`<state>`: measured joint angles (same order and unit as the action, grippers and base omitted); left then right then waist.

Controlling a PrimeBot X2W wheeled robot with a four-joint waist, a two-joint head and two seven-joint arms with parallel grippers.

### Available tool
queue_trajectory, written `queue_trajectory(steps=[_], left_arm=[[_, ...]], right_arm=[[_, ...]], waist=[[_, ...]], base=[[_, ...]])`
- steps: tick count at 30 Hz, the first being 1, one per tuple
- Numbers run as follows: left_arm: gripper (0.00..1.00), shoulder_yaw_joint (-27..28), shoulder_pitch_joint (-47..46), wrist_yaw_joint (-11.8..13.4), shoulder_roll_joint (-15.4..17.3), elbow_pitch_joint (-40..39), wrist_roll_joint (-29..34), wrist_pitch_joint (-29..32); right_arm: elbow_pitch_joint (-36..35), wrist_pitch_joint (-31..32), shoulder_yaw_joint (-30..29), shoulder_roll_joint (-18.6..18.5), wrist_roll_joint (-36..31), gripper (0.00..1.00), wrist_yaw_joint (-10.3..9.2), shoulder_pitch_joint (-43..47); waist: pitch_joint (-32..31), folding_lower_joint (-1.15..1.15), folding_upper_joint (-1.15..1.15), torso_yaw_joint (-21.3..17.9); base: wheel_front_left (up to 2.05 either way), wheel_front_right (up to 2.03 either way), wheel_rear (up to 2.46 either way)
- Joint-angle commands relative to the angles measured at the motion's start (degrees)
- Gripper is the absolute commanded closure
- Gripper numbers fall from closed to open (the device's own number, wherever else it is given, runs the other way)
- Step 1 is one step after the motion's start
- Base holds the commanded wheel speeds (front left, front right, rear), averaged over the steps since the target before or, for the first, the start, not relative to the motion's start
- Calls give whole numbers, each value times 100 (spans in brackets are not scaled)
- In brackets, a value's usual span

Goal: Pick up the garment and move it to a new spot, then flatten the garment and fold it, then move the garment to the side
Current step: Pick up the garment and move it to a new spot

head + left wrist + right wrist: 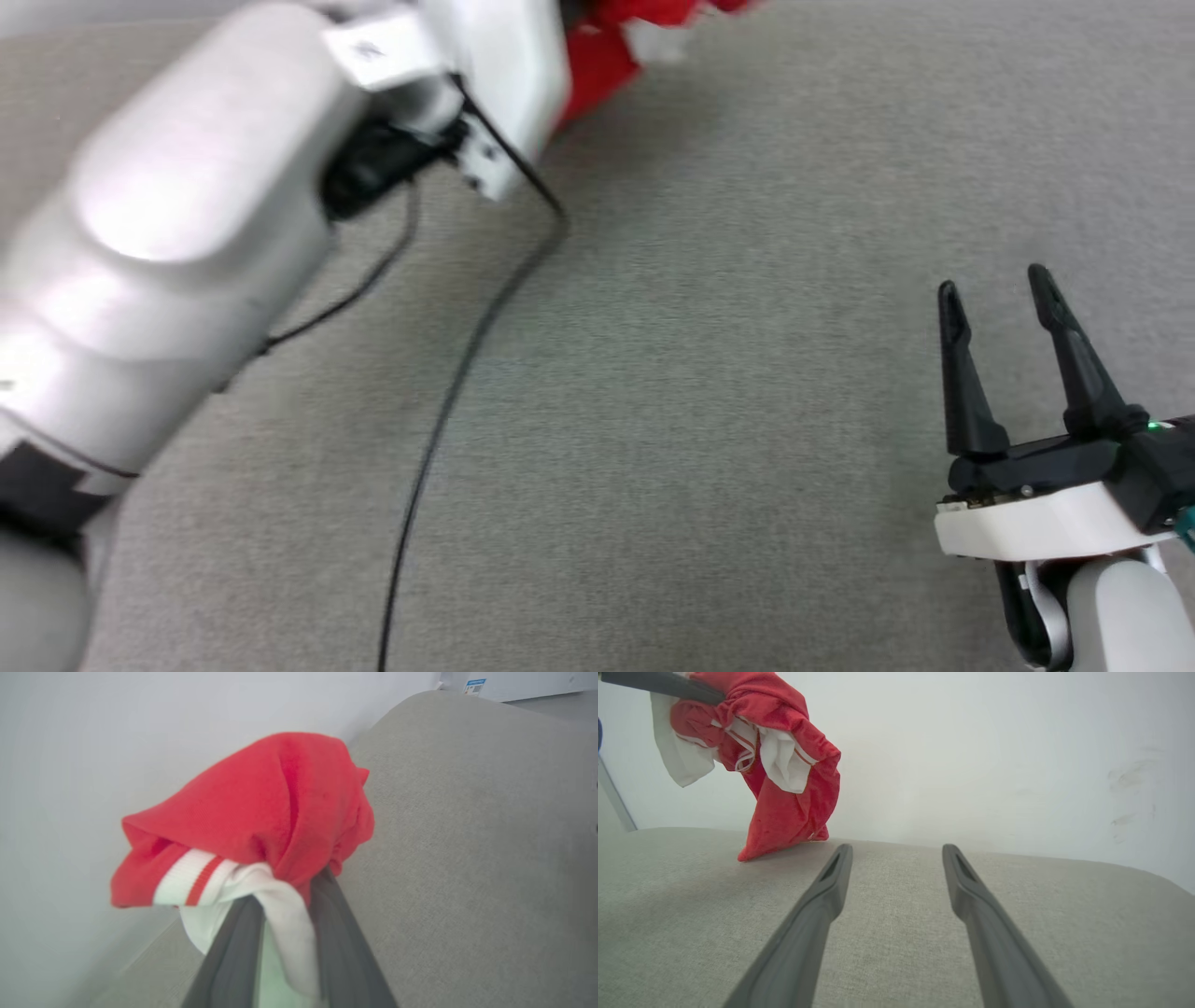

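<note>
Red jersey T-shirt [784, 807]: bunched, hanging at upper left of right wrist view, lowest corner touching grey upholstered surface [668, 905] before pale wall [971, 742]. Left gripper [287, 891]: clamped on white sleeve and red cloth. Right gripper [992, 285]: lower right of head view, fingers apart, empty.

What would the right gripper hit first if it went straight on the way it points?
Probably the white wall beyond the grey surface, though depth is unclear; the garment hangs left of that line.
</note>
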<state>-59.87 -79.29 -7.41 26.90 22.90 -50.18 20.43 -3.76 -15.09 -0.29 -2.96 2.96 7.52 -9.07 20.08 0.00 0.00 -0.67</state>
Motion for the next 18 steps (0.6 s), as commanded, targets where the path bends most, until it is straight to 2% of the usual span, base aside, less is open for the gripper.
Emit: queue_trajectory(steps=[1, 6, 9, 14, 18], left_arm=[[100, -154, -95, 0, -151, -27, -22, -64], [100, -878, 65, 0, -661, 26, -60, -247], [100, -1184, 300, 0, -861, 133, -122, -308], [100, -1332, 775, 0, -1011, 209, -54, -151], [100, -1345, 1334, 0, -1054, 141, 255, 141]], right_arm=[[-37, -12, -44, 14, 43, 0, -6, 31], [-53, -12, -87, 15, 144, 0, -5, 6], [-63, -12, -102, 15, 204, 0, -5, -22], [-69, -12, -134, 15, 271, 0, -5, -57], [-55, -12, -156, 15, 279, 0, -6, -64]], waist=[[95, 0, 0, -215], [184, 0, 0, -418], [226, 0, 0, -473], [279, 0, 0, -486], [317, 0, 0, -429]], base=[[0, 0, 0], [0, 0, 0], [0, 0, 0], [0, 0, 0], [0, 0, 0]])
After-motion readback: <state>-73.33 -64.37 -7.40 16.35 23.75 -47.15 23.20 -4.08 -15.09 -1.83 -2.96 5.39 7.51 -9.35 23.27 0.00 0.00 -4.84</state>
